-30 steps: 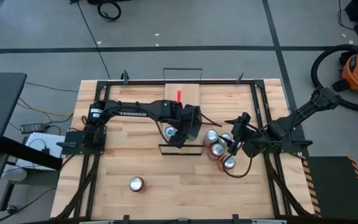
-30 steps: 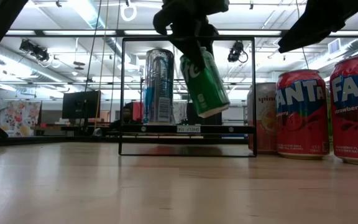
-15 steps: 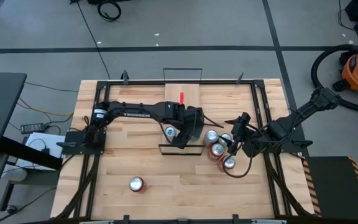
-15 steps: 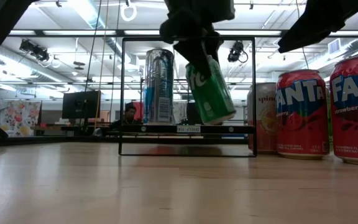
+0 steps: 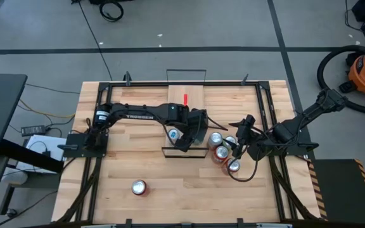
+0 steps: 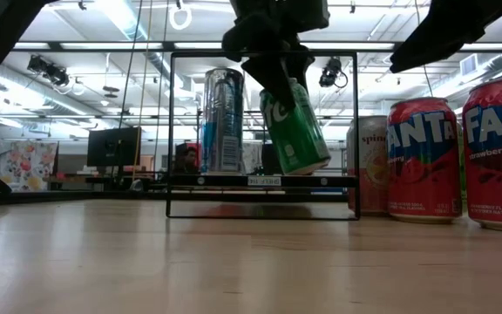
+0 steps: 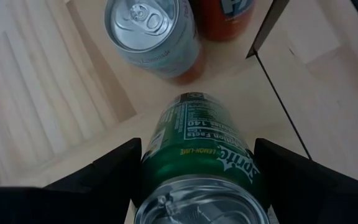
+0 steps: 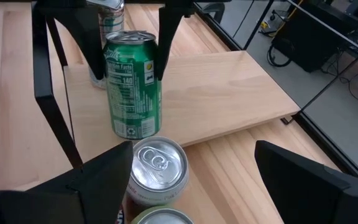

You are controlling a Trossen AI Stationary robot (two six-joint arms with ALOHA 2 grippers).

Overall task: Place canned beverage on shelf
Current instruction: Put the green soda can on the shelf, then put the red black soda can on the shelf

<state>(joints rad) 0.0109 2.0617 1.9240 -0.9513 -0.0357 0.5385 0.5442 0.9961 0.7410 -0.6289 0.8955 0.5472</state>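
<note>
The left tool (image 6: 279, 74) is gripping the green can (image 6: 295, 126), tilted, just above the shelf (image 8: 216, 93). Setting down and release are remaining. The right tool (image 5: 236, 149) is waiting wide beside the spare cans (image 5: 222, 153).

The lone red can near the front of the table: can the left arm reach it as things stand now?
Probably not yet. The left tool is shut on the green Sprite can, holding it tilted above the shelf. The red can stands alone with bare table around it, so only the full tool blocks it.
</note>
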